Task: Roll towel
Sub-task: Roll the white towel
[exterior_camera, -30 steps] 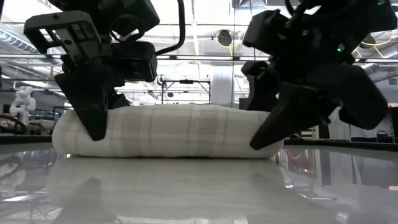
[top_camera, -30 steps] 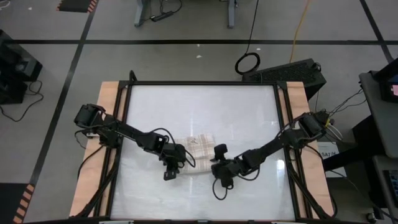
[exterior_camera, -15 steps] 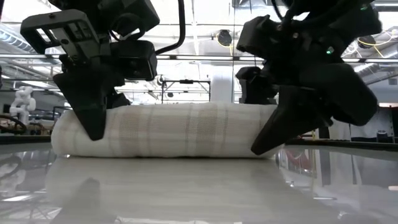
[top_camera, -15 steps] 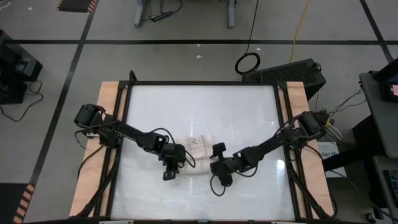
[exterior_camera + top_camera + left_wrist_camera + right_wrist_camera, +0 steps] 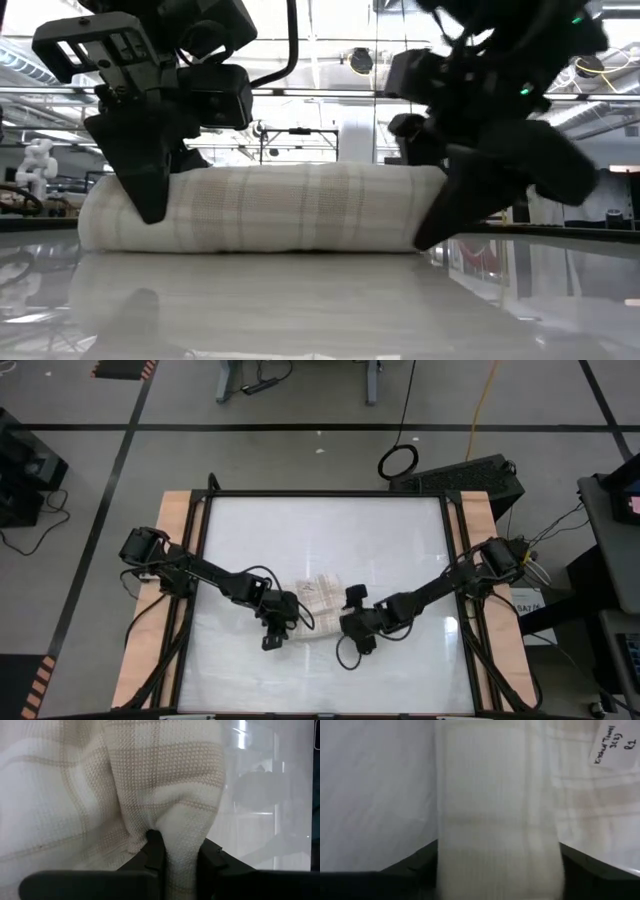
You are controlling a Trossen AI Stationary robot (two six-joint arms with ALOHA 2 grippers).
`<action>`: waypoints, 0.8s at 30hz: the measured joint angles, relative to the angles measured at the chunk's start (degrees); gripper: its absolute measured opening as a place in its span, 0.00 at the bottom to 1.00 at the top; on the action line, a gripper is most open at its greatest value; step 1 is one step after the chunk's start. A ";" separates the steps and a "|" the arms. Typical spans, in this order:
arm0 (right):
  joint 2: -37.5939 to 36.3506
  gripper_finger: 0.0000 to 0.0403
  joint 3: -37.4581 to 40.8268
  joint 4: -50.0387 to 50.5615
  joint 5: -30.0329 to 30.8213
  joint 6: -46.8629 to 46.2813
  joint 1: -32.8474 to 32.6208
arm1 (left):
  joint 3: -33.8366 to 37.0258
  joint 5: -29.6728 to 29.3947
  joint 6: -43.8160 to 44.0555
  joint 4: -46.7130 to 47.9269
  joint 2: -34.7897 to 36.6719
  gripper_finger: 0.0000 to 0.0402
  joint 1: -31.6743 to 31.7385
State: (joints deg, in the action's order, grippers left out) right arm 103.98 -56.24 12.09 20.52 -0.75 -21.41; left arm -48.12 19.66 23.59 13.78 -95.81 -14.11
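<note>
**Pincers at both ends of a nearly finished roll**

Left pincer (image 5: 276,628) is clamped on a fold of the towel (image 5: 315,603); my wrist view shows the two dark fingers (image 5: 154,851) pinching a ridge of cloth between them. Right pincer (image 5: 352,628) stands with its jaws spread wide, straddling the other end of the roll, the cloth running up between the fingers. Whether those jaws press the cloth or merely bracket it, I cannot tell.

Towel position: near the bench (image 5: 320,530) centre, slightly toward 6 o'clock in the overhead view. Long axis runs 9 to 3. From the left pincer the roll extends toward 3; from the right, toward 9. Each arm is at its own end, neither nearer than the other. A short flap with the small tag (image 5: 614,746) lies flat toward 12, not yet wound in.

Materials: thin, soft, waffle-textured weave, cream with beige-brown plaid bands. Rolled part is a plump, even cylinder seen from bench height (image 5: 255,208). Bench top is glossy white and mirrors the roll; I judge it slippery.

Judgement: rolling mostly done; the last turn should carry toward 12 over the flap, both ends moving together to keep the cylinder straight.
</note>
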 joint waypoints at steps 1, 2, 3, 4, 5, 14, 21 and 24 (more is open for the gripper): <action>-0.11 0.69 -0.50 1.56 0.96 -0.64 -0.61 | 0.00 0.08 0.00 0.00 0.00 0.15 0.00; -0.17 0.71 -1.03 2.84 2.54 -1.10 -1.40 | 0.00 0.13 0.02 0.02 0.00 0.15 0.00; -0.19 0.74 -1.70 4.29 4.70 -1.41 -2.19 | 0.00 0.17 0.00 0.01 0.00 0.15 0.00; -0.18 0.77 -2.33 5.78 7.08 -1.72 -2.98 | 0.00 0.18 0.00 -0.04 0.00 0.15 0.00; -0.18 0.79 -2.91 6.81 9.15 -1.79 -3.81 | 0.00 0.18 0.00 -0.14 0.00 0.15 0.00; -0.21 0.87 -7.35 9.04 17.00 -4.02 -11.02 | 0.00 0.26 0.00 -0.33 0.00 0.15 0.11; 1.08 0.84 -7.33 7.06 16.19 -4.53 -12.11 | -0.02 0.24 -0.02 -0.39 0.00 0.15 0.13; 2.13 0.80 -7.33 5.60 13.95 -4.49 -10.11 | -0.03 0.24 -0.01 -0.64 0.00 0.15 0.13</action>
State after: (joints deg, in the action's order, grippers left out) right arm 106.11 -63.57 17.68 34.47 -5.24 -31.52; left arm -48.15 19.90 23.59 13.14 -95.81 -13.98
